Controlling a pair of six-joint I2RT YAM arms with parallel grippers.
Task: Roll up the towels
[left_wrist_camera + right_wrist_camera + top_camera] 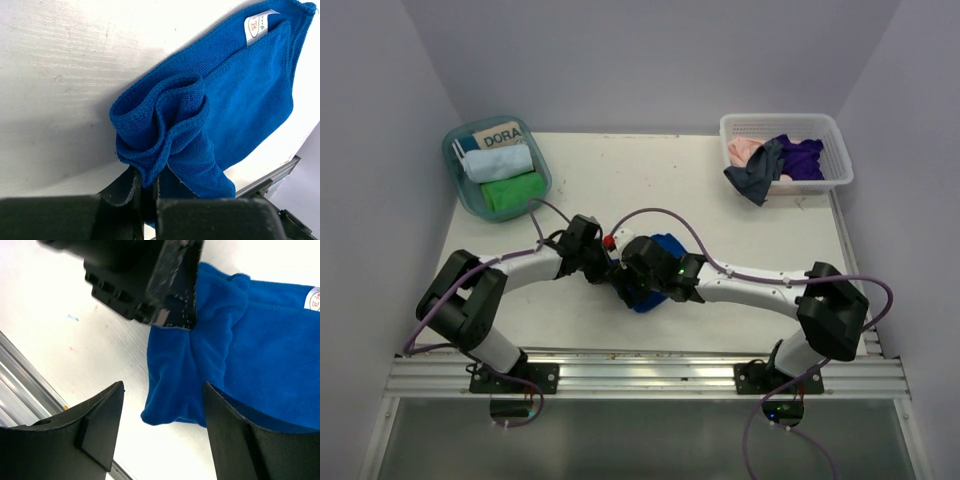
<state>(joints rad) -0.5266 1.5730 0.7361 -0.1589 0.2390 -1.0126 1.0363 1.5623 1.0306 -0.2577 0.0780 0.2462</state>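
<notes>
A royal blue towel lies bunched on the white table between my two arms, its white tag at the far corner. My left gripper is shut on a rolled fold at the towel's near end, with cloth pinched between the fingers. My right gripper stands open just in front of the towel's hanging end, its fingers either side of the cloth without touching it. From the right wrist I see the left gripper's black body pressed on the towel.
A teal bin at the back left holds a rolled light blue towel, a green one and a card. A white basket at the back right holds pink, grey and purple cloths. A metal rail runs along the near edge.
</notes>
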